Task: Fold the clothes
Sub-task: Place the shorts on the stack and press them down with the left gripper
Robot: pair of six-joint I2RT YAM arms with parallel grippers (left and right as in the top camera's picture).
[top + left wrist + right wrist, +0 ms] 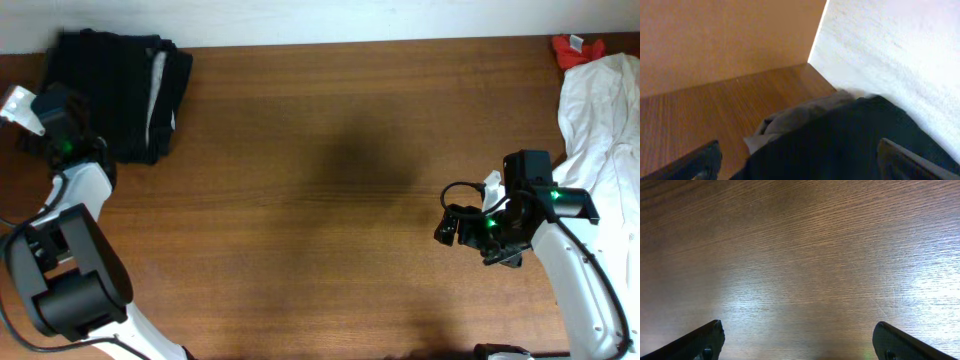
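The left gripper [799, 146] is standing with its fingers [702, 161] spread wide, each showing only as a dark tip cut off at a bottom corner of the left wrist view. Between those tips a black garment [840, 145] is lying and running out of the bottom edge, so whether the tips are touching it cannot be told. Just beyond the fingers a grey piece [795, 117] is peeking from under the black cloth, and past it the table [715, 110] is meeting a white wall [900, 45]. Only the overhead view is showing the black garment as a folded stack at the table's far left corner; there the gripper is blending into the dark cloth. A white piece beside that wrist is too small to make out.

The right gripper [799, 326] is holding its fingers [702, 341] wide apart, with only wood grain between them. Overhead, well behind these fingers, a rumpled white garment [600, 110] is lying cut off by the frame edge and partly hidden by the arm. A small red piece [575, 48] is lying beyond it.
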